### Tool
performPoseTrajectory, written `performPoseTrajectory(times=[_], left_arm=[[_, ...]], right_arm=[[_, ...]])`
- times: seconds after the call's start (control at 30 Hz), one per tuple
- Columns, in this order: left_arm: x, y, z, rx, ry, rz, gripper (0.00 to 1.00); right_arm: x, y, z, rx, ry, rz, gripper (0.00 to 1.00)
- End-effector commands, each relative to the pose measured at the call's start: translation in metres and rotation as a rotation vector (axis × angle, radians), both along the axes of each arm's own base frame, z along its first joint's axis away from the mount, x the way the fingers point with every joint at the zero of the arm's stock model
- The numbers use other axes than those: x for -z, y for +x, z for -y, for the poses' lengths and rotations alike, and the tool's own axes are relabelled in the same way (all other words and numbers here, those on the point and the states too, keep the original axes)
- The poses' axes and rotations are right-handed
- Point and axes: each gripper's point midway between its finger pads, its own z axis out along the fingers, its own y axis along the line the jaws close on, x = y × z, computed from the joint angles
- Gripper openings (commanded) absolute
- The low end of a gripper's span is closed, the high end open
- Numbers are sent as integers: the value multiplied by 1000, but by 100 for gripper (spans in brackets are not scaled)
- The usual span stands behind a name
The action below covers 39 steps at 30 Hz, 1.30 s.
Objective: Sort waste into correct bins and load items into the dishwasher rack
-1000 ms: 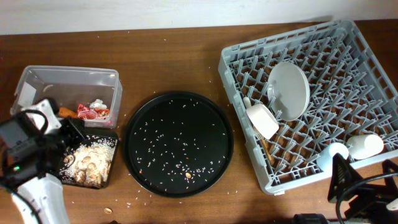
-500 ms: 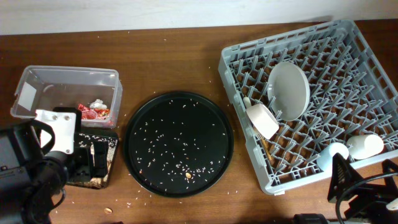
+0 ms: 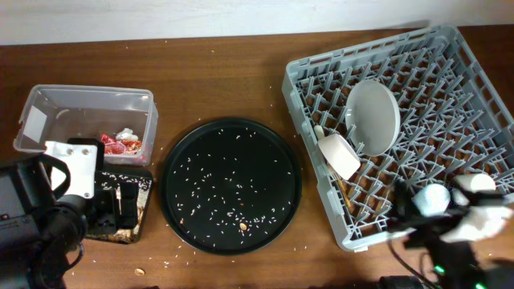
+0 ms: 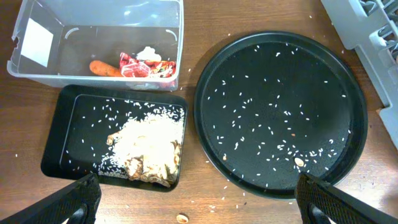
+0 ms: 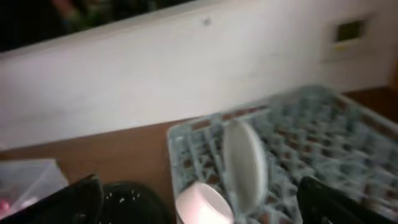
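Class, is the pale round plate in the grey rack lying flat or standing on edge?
Standing on edge: in the right wrist view the plate is a narrow upright oval among the pegs of the rack.

Through some blur, a pale plate [image 5: 244, 167] is seen standing on edge in the grey rack [image 5: 311, 149] at the right, a white vessel [image 5: 202, 204] just nearer, and a round black tray [image 5: 134, 200] left on the tabletop [image 5: 124, 155].
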Motion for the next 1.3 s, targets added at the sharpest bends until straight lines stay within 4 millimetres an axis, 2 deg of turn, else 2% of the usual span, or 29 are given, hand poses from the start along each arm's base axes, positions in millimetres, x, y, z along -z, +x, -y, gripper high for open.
performPoseTrajectory(times=[0.0,0.1,0.3,0.37,0.73,0.9,0.93,0.97,1.0,1.07,1.1,1.17,1.27], left_arm=[[-3,-1,0,12,17,9,100],[-3,-1,0,12,17,9,99],[-3,-1,0,12,16,9,99],[-3,-1,0,12,17,9,100],[-3,-1,1,16,16,9,99],[-9,-8,18,98,22,44,100],[-10,-12,8,70,82,49,99],[-13,-13,0,37,121,66,99],[-18,-12,1,41,124,102,99],[-31,7,19,123,106,292,99],[-28,18,33,185,88,396,99],[-6,30,55,274,66,551,99],[33,32,67,318,57,669,99]], right_arm=[[66,18,-31,-198,-22,6,99],[115,28,-41,-262,-19,62,99],[173,51,-42,-276,-12,34,99],[171,58,-42,-275,-28,120,99],[172,58,-42,-275,-28,118,99],[172,58,-42,-275,-28,118,99],[172,58,-42,-275,-28,118,99],[172,58,-42,-275,-28,118,99],[172,58,-42,-275,-28,118,99],[172,58,-42,-275,-28,118,99],[172,58,-42,-275,-28,118,98],[172,58,-42,-275,-28,118,99],[172,58,-42,-275,-28,118,99]])
